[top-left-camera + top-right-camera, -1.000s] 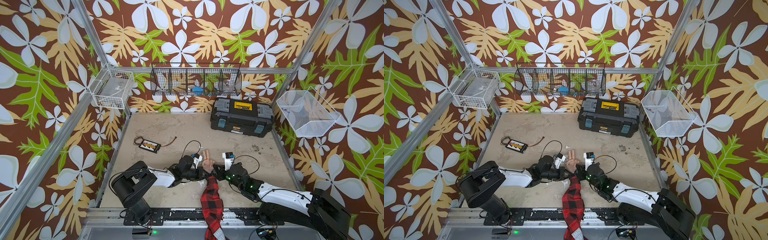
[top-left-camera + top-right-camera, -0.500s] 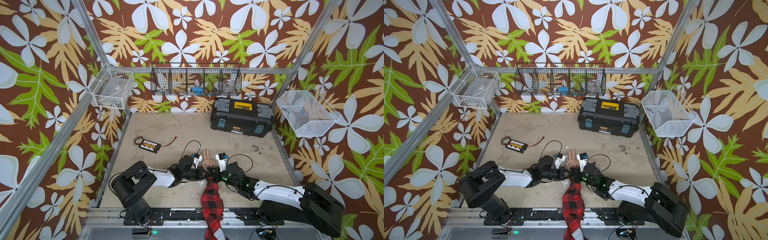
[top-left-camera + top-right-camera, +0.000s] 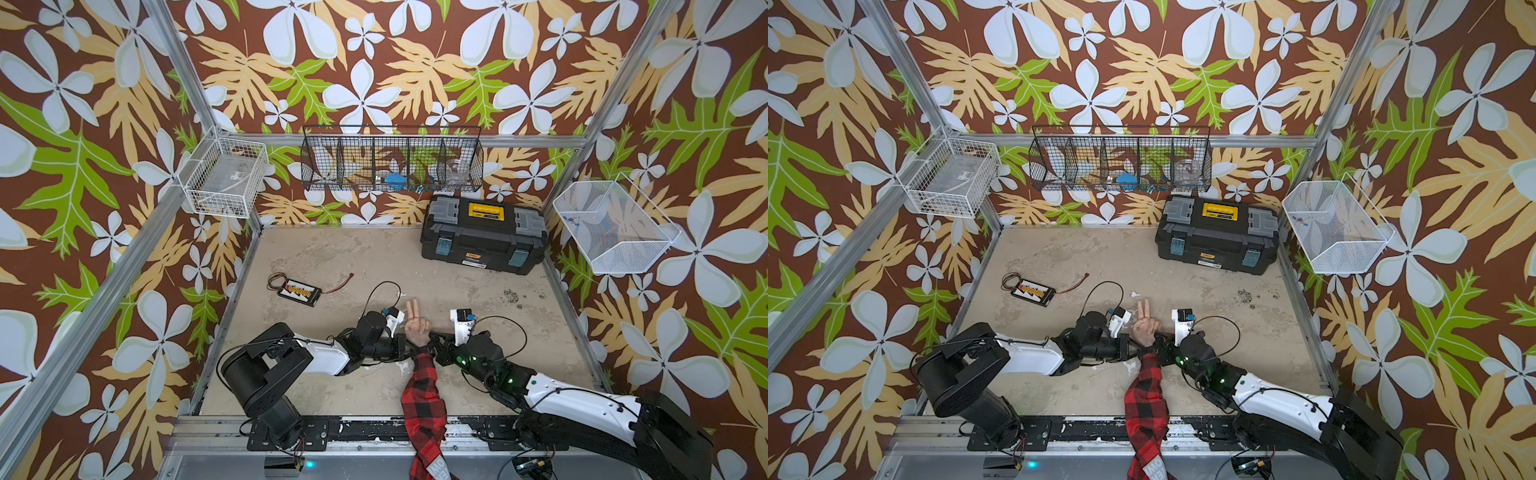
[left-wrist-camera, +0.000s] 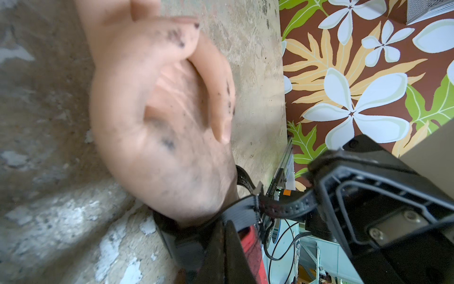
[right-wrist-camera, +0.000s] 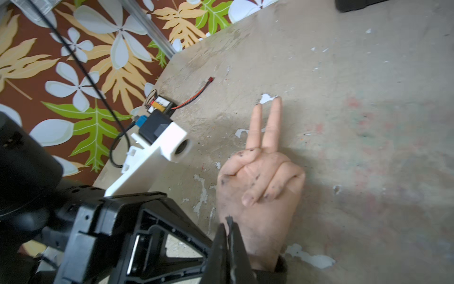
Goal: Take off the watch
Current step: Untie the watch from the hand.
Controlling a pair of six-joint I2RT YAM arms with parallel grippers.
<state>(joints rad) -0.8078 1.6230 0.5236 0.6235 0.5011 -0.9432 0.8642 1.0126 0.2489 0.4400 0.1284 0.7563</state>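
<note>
A mannequin hand (image 3: pixel 415 326) in a red plaid sleeve (image 3: pixel 424 399) lies palm up near the table's front, two fingers stretched out. The black watch (image 3: pixel 420 348) sits round its wrist, its case hidden. My left gripper (image 3: pixel 409 347) meets the wrist from the left, shut on the strap beside the buckle (image 4: pixel 258 194). My right gripper (image 3: pixel 434 336) comes from the right, shut on the perforated strap tail (image 4: pixel 282 209), which runs taut from the buckle. In the right wrist view the tail's tip pokes out between the closed fingertips (image 5: pixel 235 236).
A flat board with yellow connectors and wires (image 3: pixel 300 290) lies left of the hand. A black toolbox (image 3: pixel 482 237) stands at the back right. A white wire basket (image 3: pixel 224 183), a black one (image 3: pixel 392 164) and a white mesh one (image 3: pixel 611 226) hang on the walls.
My right gripper first moved in toward the hand, then back out to the right with the strap tail. The left arm and the hand stayed put.
</note>
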